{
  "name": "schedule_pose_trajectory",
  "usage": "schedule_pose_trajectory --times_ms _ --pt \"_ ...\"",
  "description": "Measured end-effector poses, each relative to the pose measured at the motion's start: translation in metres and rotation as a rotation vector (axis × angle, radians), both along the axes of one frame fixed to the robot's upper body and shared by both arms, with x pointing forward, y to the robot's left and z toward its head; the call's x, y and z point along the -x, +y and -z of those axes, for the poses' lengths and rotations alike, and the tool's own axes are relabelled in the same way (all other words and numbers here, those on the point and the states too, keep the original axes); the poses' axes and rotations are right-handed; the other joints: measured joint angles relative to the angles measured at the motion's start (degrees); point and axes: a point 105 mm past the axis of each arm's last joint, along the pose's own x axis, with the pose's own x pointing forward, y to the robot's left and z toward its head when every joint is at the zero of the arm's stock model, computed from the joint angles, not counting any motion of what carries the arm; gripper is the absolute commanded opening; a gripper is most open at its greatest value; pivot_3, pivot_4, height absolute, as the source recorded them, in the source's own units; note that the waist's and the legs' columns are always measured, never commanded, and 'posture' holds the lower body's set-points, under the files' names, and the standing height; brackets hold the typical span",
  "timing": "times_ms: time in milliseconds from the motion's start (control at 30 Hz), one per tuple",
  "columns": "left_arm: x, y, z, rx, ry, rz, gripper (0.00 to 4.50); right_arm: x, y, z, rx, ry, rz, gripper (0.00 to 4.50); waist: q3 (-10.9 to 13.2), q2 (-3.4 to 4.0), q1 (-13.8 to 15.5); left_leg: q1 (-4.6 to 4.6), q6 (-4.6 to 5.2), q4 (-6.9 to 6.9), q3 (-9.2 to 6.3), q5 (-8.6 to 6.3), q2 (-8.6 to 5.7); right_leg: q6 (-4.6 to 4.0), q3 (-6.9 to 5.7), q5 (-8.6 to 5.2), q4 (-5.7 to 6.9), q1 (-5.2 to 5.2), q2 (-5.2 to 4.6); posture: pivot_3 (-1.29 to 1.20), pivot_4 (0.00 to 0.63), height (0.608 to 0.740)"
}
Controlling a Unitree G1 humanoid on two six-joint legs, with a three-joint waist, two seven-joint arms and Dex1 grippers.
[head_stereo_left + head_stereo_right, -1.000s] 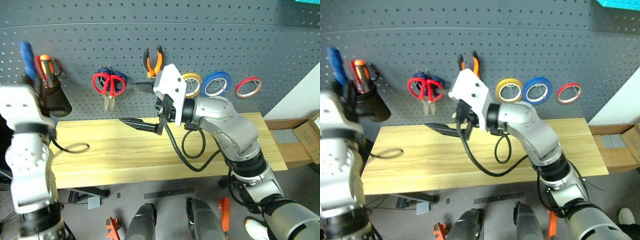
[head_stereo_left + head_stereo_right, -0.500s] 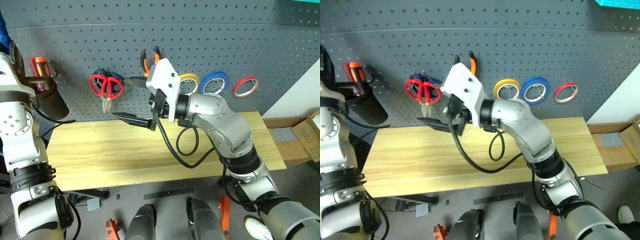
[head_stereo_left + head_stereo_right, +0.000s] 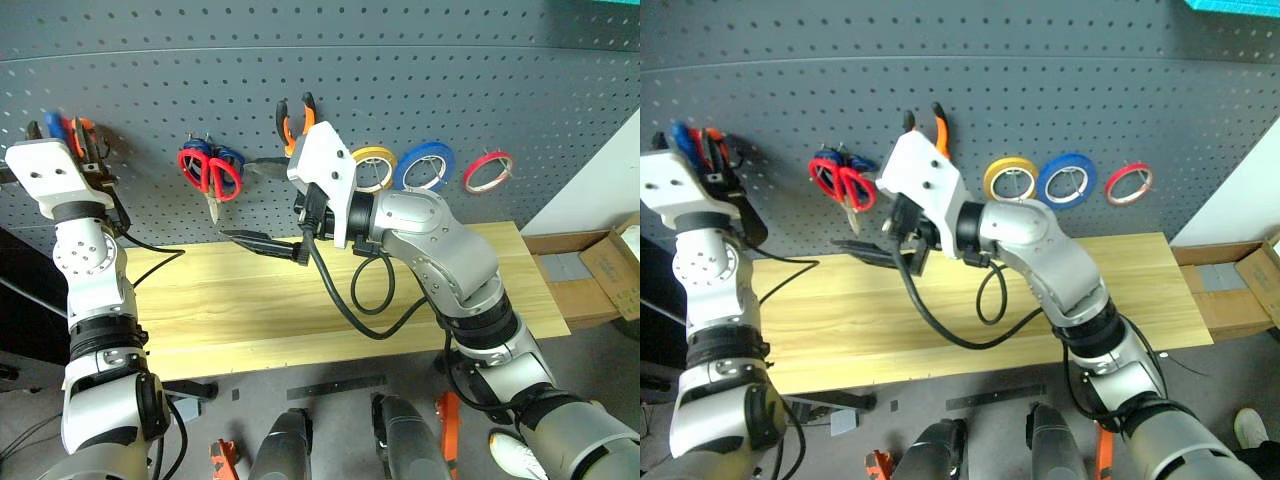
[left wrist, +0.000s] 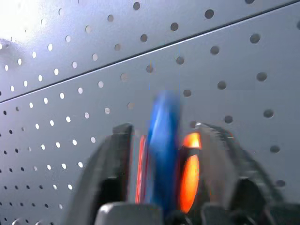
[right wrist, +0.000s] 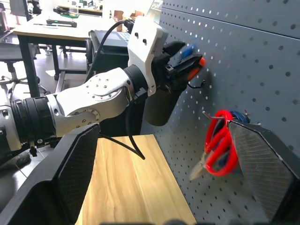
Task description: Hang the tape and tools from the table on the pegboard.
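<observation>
Dark grey perforated pegboard (image 3: 520, 90); light wooden table (image 3: 230, 310); red-handled scissors (image 3: 205, 172); orange-and-black pliers (image 3: 296, 118); yellow (image 3: 370, 165), blue (image 3: 428, 165), red tape rings (image 3: 487, 172).

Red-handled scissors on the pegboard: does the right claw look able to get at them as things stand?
Probably yes. The right claw is open and the red-handled scissors hang on the pegboard in line with the gap between its fingers, nothing between. The pliers hang beside them, clear of that line.

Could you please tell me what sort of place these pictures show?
Most likely a workshop or lab bench: a large dark grey perforated pegboard hung with red-handled scissors and coloured tape rolls, above a long light wooden plank table.
</observation>
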Motion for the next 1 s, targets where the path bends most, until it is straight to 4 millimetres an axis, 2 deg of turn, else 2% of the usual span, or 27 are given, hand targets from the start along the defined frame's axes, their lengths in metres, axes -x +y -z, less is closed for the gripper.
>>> schedule_pose_trajectory --times_ms 67,133,267,333,400,500,567,633,767,800,833,900,933,1000 --pt "0.004 0.002 -0.003 0.023 -0.023 -0.006 4.05 0.0 0.0 0.0 0.001 0.0 0.001 4.5 0.0 0.0 -0.09 -0.01 0.0 0.0 0.02 0.0 0.0 0.0 0.02 0.0 0.02 -0.04 0.0 -0.08 0.184 0.74" --pt "0.009 0.001 -0.01 0.029 -0.054 -0.005 4.05 -0.001 -0.001 0.0 0.002 0.0 0.003 4.5 -0.01 -0.02 -0.11 -0.04 0.0 0.0 0.03 0.0 0.01 0.0 0.03 0.0 0.03 -0.08 0.0 -0.08 0.182 0.74" --pt "0.022 -0.015 -0.043 -0.011 -0.154 0.036 4.05 -0.001 -0.001 0.001 0.004 -0.001 0.004 4.5 -0.04 -0.06 -0.16 -0.07 -0.01 0.01 0.04 0.0 0.08 0.0 0.05 0.01 0.03 -0.1 -0.01 -0.07 0.178 0.74" --pt "0.029 -0.037 -0.065 -0.081 -0.198 0.099 4.05 -0.001 -0.002 0.001 0.004 0.0 0.006 4.5 -0.08 -0.07 -0.14 -0.07 -0.01 0.01 0.06 0.0 0.09 0.0 0.06 0.01 0.03 -0.1 -0.01 -0.06 0.176 0.74" --pt "0.032 -0.067 -0.08 -0.17 -0.208 0.198 4.05 -0.002 -0.003 0.002 0.001 0.01 0.007 4.5 -0.26 -0.07 0.04 -0.07 -0.01 0.01 0.06 0.01 0.08 0.0 0.05 0.01 0.03 -0.08 -0.01 -0.06 0.174 0.74" --pt "0.03 -0.111 -0.078 -0.277 -0.14 0.376 4.05 0.004 -0.012 0.005 -0.015 0.034 -0.012 4.5 -0.66 -0.06 0.04 -0.03 0.01 0.01 0.09 0.0 0.01 0.0 0.09 0.01 0.0 -0.03 -0.01 -0.05 0.172 0.74" --pt "0.03 -0.13 -0.059 -0.309 -0.043 0.488 4.05 0.005 -0.028 0.007 -0.038 0.071 -0.003 4.5 -0.86 -0.02 -0.02 -0.01 0.04 0.01 0.12 -0.02 0.02 0.0 0.15 0.0 0.0 -0.02 -0.01 -0.05 0.165 0.74" --pt "0.03 -0.143 -0.032 -0.311 0.078 0.586 4.05 0.003 -0.046 0.011 -0.061 0.117 0.035 4.5 -0.96 0.01 -0.25 0.01 0.06 -0.03 0.17 -0.03 0.02 0.0 0.18 0.01 -0.02 -0.03 0.04 -0.05 0.159 0.74" --pt "0.034 -0.164 0.018 -0.226 0.311 0.761 4.05 -0.003 -0.071 0.033 -0.061 0.2 0.139 4.5 -1.65 0.18 -0.31 0.04 0.14 -0.04 0.2 -0.09 0.11 0.0 0.16 0.0 0.09 -0.05 0.11 -0.05 0.136 0.74" --pt "0.034 -0.165 0.035 -0.147 0.38 0.791 4.05 -0.004 -0.078 0.043 -0.054 0.22 0.174 4.5 -2.07 0.43 -0.28 0.09 0.16 -0.06 0.21 -0.1 0.11 0.0 0.17 0.0 -0.02 0.05 0.11 -0.06 0.133 0.74" --pt "0.034 -0.163 0.06 -0.062 0.476 0.798 4.05 -0.008 -0.088 0.056 -0.042 0.241 0.229 4.5 -2.53 0.7 -0.25 0.18 0.27 -0.03 0.28 -0.16 0.09 0.01 0.21 -0.01 -0.05 0.16 0.07 -0.06 0.129 0.74" --pt "0.033 -0.158 0.097 0.025 0.605 0.755 4.05 -0.017 -0.104 0.076 -0.04 0.266 0.336 4.5 -2.74 0.75 -0.18 0.44 0.38 -0.02 0.47 -0.21 0.0 0.02 0.23 -0.01 -0.09 0.47 0.07 -0.06 0.116 0.74" --pt "0.032 -0.155 0.112 0.054 0.654 0.717 4.05 -0.023 -0.111 0.087 -0.045 0.273 0.394 4.5 -2.79 0.7 -0.04 0.55 0.39 -0.01 0.52 -0.21 0.02 0.02 0.2 -0.01 -0.11 0.61 0.09 -0.06 0.116 0.74" --pt "0.031 -0.149 0.128 0.089 0.699 0.647 4.05 -0.031 -0.123 0.105 -0.055 0.292 0.487 4.5 -2.92 0.62 0.16 0.84 0.4 -0.01 0.6 -0.18 0.07 0.03 0.19 -0.01 -0.12 0.9 0.12 -0.07 0.1 0.74"
